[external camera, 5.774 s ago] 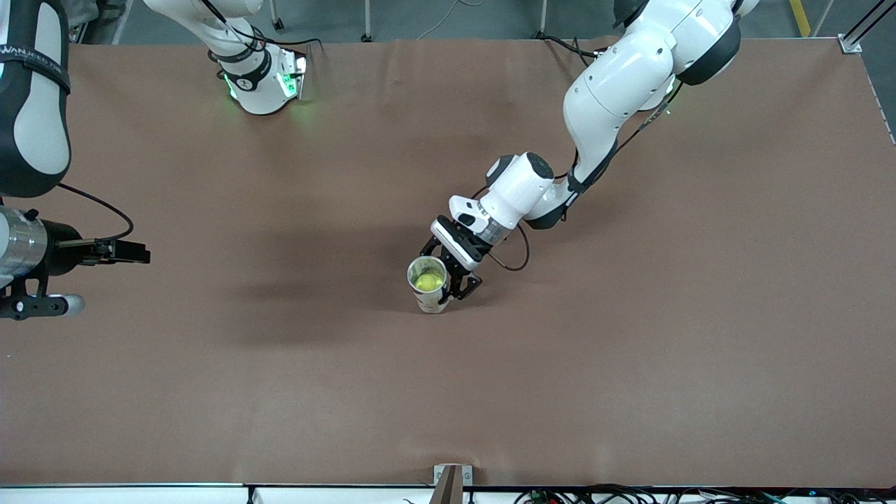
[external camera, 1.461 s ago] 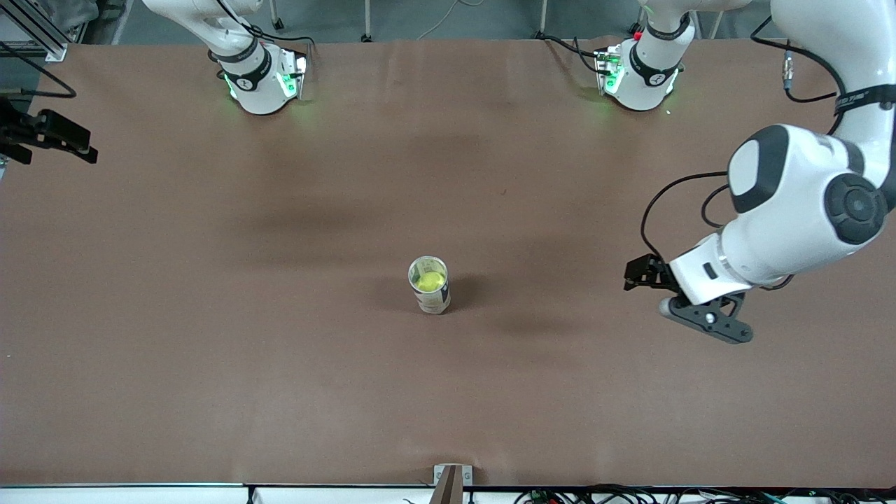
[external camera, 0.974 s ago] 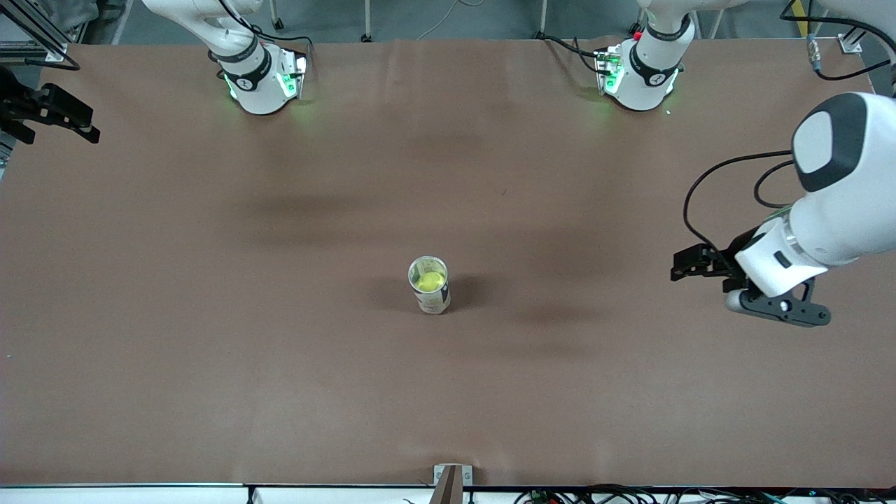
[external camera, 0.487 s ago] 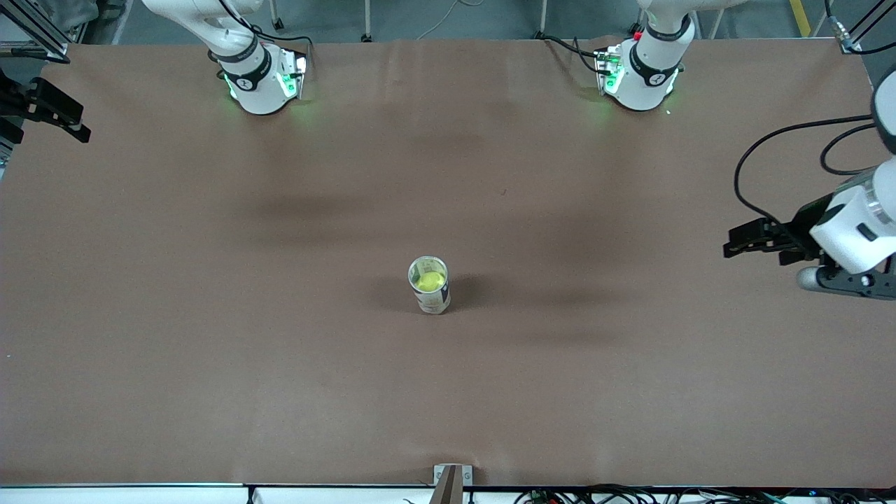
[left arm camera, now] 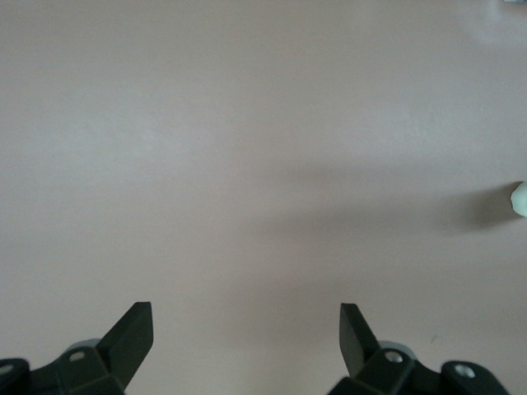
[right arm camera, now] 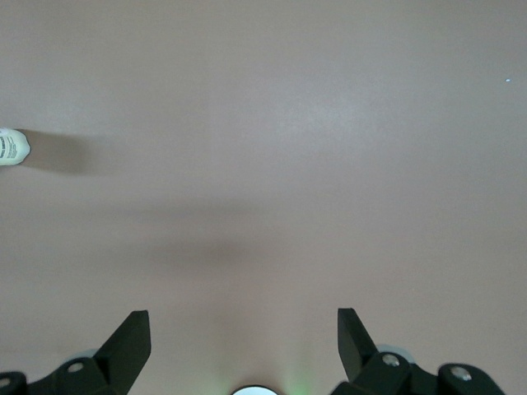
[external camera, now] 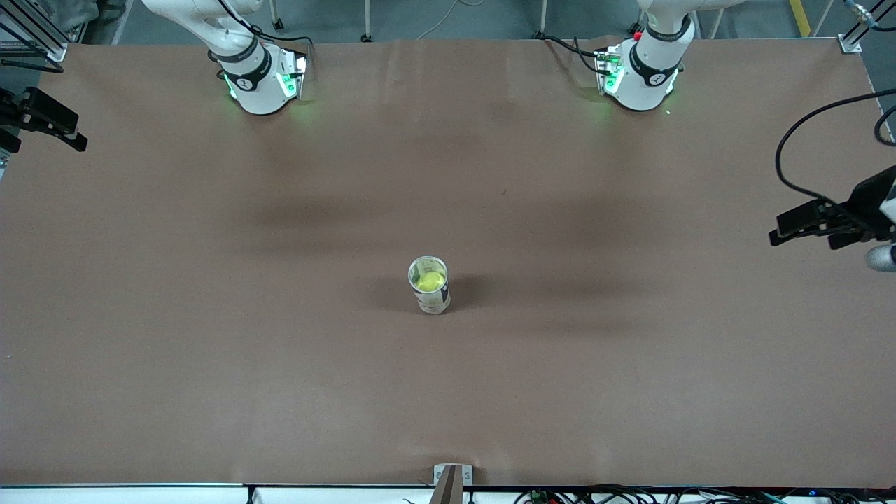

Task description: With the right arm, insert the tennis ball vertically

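Observation:
A clear open-topped can (external camera: 430,294) stands upright in the middle of the table, and the yellow-green tennis ball (external camera: 430,281) sits inside it. The can's edge also shows in the left wrist view (left arm camera: 520,199) and the right wrist view (right arm camera: 12,146). My left gripper (external camera: 805,225) hangs open and empty over the left arm's end of the table, well away from the can. In its own view the left gripper (left arm camera: 245,325) has only bare table between its fingers. My right gripper (external camera: 47,120) is open and empty at the right arm's end, as its own view (right arm camera: 243,329) also shows.
The brown table (external camera: 280,392) carries only the can. The two arm bases (external camera: 262,77) (external camera: 640,70) stand lit green along the edge farthest from the front camera. A small bracket (external camera: 451,479) sits at the nearest edge.
The left arm has let go of the can and swung away toward its own end of the table. The right gripper has risen and moved toward the far edge at its end. The can and ball have stayed put.

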`<state>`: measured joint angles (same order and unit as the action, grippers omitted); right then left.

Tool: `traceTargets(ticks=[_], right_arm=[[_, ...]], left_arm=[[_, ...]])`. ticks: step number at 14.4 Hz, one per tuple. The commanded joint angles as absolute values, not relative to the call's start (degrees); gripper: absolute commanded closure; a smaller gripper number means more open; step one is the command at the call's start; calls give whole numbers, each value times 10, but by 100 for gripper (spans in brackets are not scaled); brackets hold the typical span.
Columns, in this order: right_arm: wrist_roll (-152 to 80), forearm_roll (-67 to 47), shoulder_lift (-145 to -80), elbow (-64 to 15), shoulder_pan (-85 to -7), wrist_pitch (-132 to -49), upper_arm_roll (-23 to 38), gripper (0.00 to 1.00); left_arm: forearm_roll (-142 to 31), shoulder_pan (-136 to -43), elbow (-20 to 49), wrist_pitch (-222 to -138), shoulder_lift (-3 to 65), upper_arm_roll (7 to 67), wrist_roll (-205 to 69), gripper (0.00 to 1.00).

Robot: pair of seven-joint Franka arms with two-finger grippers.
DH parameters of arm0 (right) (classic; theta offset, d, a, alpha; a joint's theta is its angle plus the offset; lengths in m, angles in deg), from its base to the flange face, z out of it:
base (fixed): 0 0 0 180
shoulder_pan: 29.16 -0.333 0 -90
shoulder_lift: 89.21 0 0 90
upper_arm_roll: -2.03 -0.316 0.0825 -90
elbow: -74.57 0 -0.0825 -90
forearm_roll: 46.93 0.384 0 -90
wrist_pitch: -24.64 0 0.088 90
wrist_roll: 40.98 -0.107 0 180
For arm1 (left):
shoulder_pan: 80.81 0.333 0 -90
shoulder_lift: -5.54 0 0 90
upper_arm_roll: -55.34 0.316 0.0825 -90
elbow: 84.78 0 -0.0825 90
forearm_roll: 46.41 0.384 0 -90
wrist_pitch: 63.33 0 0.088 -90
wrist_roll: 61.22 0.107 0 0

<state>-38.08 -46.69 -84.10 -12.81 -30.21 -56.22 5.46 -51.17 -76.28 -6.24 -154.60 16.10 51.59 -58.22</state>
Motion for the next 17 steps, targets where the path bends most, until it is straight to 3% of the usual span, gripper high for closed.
traceTargets(ticks=[1, 5, 10, 17], right_arm=[[-383, -456, -845, -119, -306, -532, 57, 0], [-383, -456, -843, -120, -306, -533, 56, 0], [-398, -441, -842, -120, -306, -531, 56, 0], [-391, -448, -841, -121, -306, -533, 55, 0]], left_arm=[[-492, -766, -54, -1524, 117, 525, -579, 0], [-480, -787, -47, -1496, 97, 527, -588, 0], [-466, -830, 46, -1510, 23, 525, -621, 0], [-465, -848, 101, -1518, -26, 525, -656, 0]])
